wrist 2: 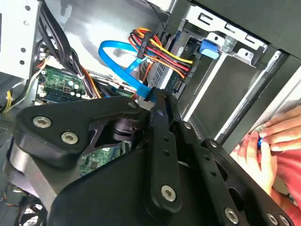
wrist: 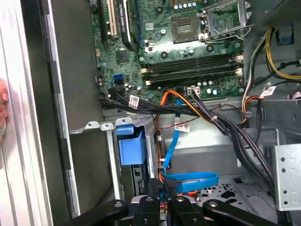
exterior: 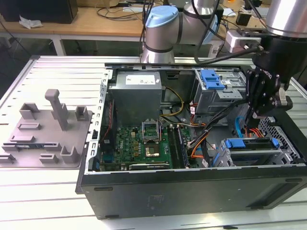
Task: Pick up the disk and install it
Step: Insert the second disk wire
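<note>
Lying flat in bay, disk (exterior: 252, 145) runs w/ case front; claw (exterior: 253, 116) above.

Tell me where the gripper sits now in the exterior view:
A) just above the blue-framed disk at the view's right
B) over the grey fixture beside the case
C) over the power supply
A: the gripper hangs inside the open case, just above the disk, far from both others.

Exterior light: I see bright, even overhead illumination.
Case interior (exterior: 192, 129): shadowed beneath the arm.
Second wrist view: gripper (wrist 2: 155, 101) linkage sharp, near-field.
Glare: mild on slatted table (exterior: 57, 72).
</note>
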